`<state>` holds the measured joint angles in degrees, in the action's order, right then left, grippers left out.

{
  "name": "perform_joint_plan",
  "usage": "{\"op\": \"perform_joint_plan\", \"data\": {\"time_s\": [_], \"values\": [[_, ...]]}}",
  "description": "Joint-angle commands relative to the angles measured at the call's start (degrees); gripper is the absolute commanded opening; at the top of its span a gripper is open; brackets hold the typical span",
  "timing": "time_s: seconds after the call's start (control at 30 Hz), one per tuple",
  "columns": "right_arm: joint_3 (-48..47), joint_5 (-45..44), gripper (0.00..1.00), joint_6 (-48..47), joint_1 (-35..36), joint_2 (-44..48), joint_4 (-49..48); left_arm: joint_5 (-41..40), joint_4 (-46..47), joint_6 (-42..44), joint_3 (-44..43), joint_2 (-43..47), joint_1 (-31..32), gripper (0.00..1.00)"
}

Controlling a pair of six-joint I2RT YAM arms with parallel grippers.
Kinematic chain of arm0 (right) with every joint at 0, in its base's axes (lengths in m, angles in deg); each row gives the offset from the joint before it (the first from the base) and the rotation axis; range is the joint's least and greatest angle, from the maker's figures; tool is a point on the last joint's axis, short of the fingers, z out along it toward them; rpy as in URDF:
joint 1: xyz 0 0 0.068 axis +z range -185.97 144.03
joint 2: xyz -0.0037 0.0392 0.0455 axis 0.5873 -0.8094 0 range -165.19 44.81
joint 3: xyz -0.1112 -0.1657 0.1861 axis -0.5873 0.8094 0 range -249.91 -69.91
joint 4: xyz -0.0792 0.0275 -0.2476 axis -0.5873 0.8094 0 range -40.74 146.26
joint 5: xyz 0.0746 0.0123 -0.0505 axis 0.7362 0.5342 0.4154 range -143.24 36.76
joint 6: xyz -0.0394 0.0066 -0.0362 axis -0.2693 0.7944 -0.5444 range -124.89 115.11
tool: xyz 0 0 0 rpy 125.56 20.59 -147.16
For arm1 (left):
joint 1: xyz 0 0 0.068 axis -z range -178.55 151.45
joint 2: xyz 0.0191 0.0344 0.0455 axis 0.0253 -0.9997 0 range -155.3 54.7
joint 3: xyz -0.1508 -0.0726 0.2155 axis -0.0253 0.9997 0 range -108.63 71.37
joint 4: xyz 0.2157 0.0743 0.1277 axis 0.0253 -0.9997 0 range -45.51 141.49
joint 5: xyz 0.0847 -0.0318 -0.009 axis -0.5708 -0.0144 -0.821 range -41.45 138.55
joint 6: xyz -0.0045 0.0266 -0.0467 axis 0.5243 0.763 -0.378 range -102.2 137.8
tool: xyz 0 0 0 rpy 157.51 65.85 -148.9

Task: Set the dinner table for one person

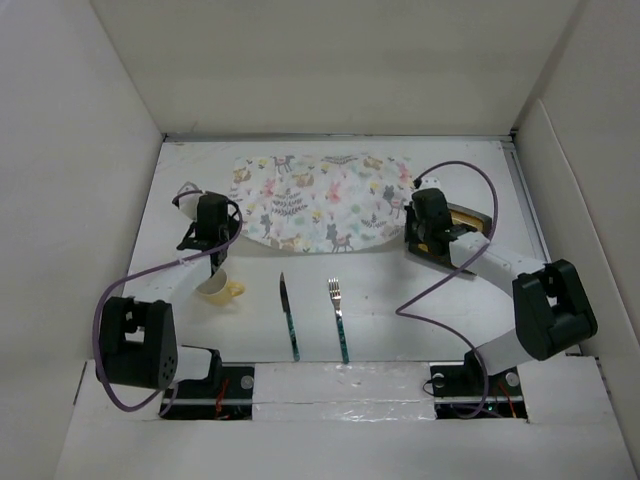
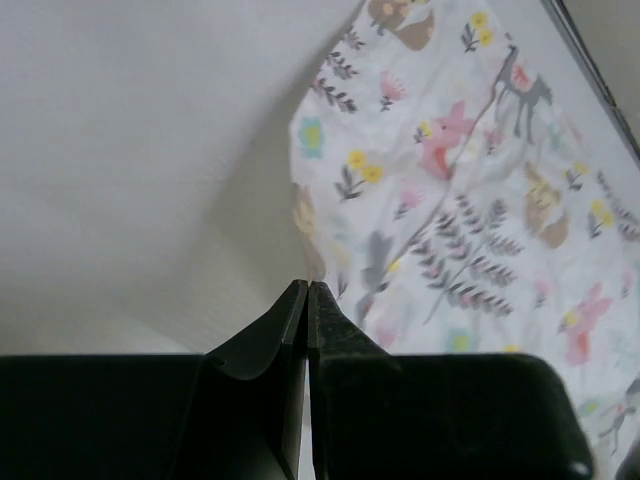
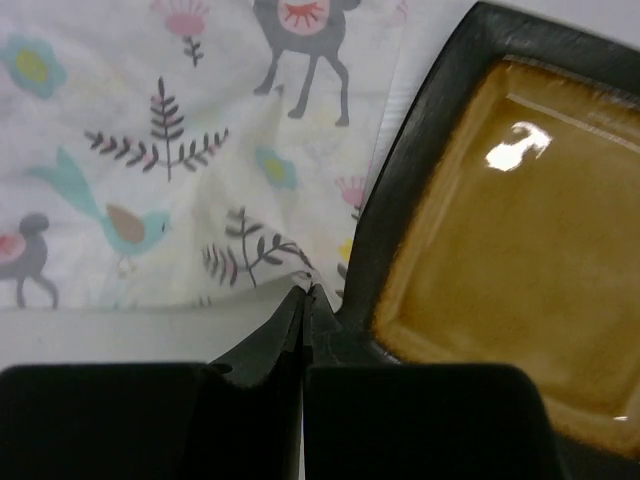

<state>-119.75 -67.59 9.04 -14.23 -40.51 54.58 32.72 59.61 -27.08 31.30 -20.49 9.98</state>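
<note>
White table [image 1: 380, 290] fills the walled bay, with the mat [image 1: 320, 200] at its far middle and the knife [image 1: 289, 315], fork [image 1: 338, 318] and cup [image 1: 215, 288] nearer. Left gripper [image 2: 307, 285] has its fingers together, apparently pinching the mat's left edge. Right gripper [image 3: 306, 290] does likewise on the right edge, just beside the plate [image 3: 500, 250], probably to pull the cloth flat before the plate goes on.
</note>
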Motion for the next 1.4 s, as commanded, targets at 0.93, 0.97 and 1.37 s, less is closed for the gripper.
{"op": "perform_joint_plan", "data": {"time_s": [0.93, 0.97, 1.37], "values": [[16.71, 0.55, 0.0, 15.86, 7.44, 19.4, 9.53, -4.47, -2.32, -1.79, 19.41, 24.3, -0.1, 0.0], [16.71, -0.58, 0.0, 16.64, 7.44, 19.4, 9.79, -4.38, -2.58, -1.87, 19.68, 24.66, -0.1, 0.0], [16.62, -2.69, 0.24, 17.62, 5.51, 20.54, 10.94, -5.34, -6.27, -3.45, 19.78, 26.24, -0.1, 0.13]]}}
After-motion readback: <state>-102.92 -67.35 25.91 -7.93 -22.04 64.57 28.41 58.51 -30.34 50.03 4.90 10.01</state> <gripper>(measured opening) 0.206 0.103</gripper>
